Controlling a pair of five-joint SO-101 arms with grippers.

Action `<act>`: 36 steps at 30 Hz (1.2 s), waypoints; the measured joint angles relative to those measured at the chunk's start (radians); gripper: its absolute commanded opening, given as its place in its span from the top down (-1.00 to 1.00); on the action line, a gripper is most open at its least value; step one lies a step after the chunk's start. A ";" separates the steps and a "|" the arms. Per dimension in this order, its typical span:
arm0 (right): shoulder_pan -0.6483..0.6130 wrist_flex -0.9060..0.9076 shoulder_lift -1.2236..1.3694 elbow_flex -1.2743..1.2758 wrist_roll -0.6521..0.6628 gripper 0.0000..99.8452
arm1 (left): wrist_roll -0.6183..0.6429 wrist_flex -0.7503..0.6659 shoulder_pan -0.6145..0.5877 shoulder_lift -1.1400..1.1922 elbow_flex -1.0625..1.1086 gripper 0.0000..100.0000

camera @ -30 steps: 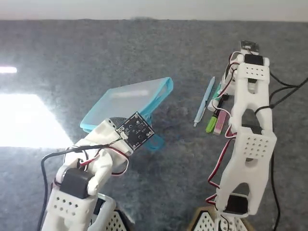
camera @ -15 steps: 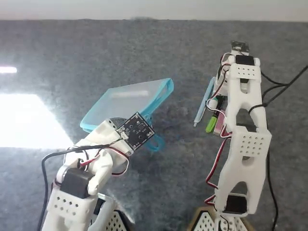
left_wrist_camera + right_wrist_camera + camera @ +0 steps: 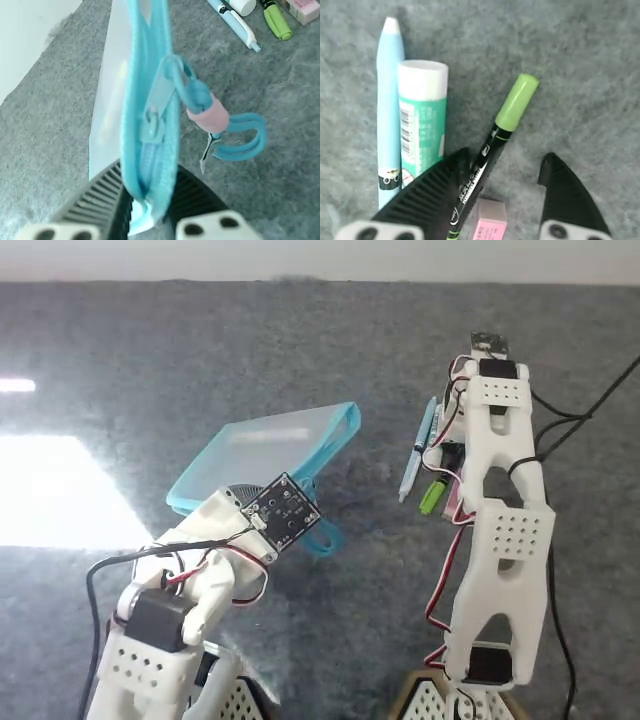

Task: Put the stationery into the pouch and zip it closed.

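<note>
My left gripper (image 3: pixel 147 197) is clamped on one end of the pale blue pouch (image 3: pixel 112 100), its ribbed fingers (image 3: pixel 100 192) pinching the zipped edge from both sides so the pouch stands on edge, tilted up off the grey mat (image 3: pixel 200 350). The zipper slider (image 3: pixel 152 125) sits just beyond my grip, with a pink bead (image 3: pixel 209 116) and a blue cord loop (image 3: pixel 245 142) hanging off it to one side. My right gripper (image 3: pixel 505 160) hangs over the stationery, well apart from the pouch, its fingers spread wide and holding nothing. The green highlighter (image 3: pixel 512 107) lies along the inner face of one finger, its cap pointing out between the two; I cannot tell whether it touches. Beside it lie the glue stick (image 3: pixel 420 115) and the light blue pen (image 3: pixel 387 100), side by side, and a pink eraser (image 3: pixel 487 220) sits close under my wrist.
</note>
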 measured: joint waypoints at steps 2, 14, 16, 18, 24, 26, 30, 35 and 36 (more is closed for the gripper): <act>0.002 0.017 0.003 -0.021 0.000 0.93 | 0.000 0.000 0.000 0.000 0.000 0.98; 0.014 0.054 -0.003 -0.049 0.000 0.99 | 0.000 0.000 0.000 0.000 0.000 0.98; 0.021 0.089 -0.041 -0.058 -0.012 0.99 | 0.000 0.000 0.000 0.000 0.000 0.98; 0.028 0.127 -0.106 -0.068 -0.021 0.99 | 0.000 0.000 0.000 0.000 0.000 0.98; 0.025 0.210 -0.362 -0.071 -0.023 0.99 | 0.000 0.000 0.000 0.000 0.000 0.98; 0.012 0.226 -0.479 -0.071 -0.025 0.99 | 0.000 0.000 0.000 0.000 0.000 0.98; -0.049 0.236 -0.723 -0.071 -0.028 0.99 | 0.000 0.000 0.000 0.000 0.000 0.98; -0.181 0.210 -0.980 -0.026 -0.051 0.99 | 0.012 0.058 -0.002 0.005 -0.048 0.98; -0.210 0.180 -1.019 0.009 -0.057 0.99 | 0.023 0.077 -0.002 0.005 -0.064 0.98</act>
